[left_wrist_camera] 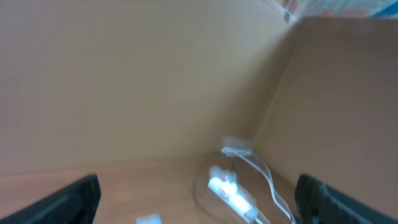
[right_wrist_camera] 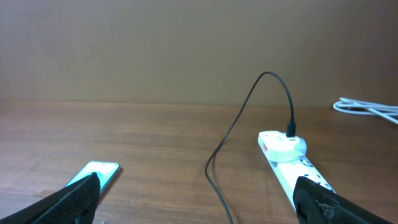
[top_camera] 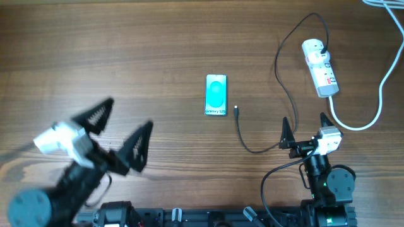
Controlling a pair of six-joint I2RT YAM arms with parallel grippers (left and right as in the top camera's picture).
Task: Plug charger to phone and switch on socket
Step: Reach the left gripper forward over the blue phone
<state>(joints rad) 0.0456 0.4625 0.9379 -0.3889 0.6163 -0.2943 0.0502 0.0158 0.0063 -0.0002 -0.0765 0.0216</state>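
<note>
The phone [top_camera: 216, 95] lies flat mid-table with a cyan screen; it also shows in the right wrist view [right_wrist_camera: 99, 172]. The black charger cable [top_camera: 281, 82] runs from its plug in the white socket strip [top_camera: 320, 74] down to its loose connector tip [top_camera: 236, 108], just right of the phone and not touching it. The cable [right_wrist_camera: 239, 124] and strip [right_wrist_camera: 286, 152] show in the right wrist view; the strip is blurred in the left wrist view [left_wrist_camera: 231, 193]. My left gripper [top_camera: 120, 135] is open and empty at the front left. My right gripper [top_camera: 306, 129] is open and empty at the front right.
The strip's thick white cord [top_camera: 379, 94] loops along the right edge of the table and off the top right. A brown wall [right_wrist_camera: 186, 50] stands behind the table in the wrist views.
</note>
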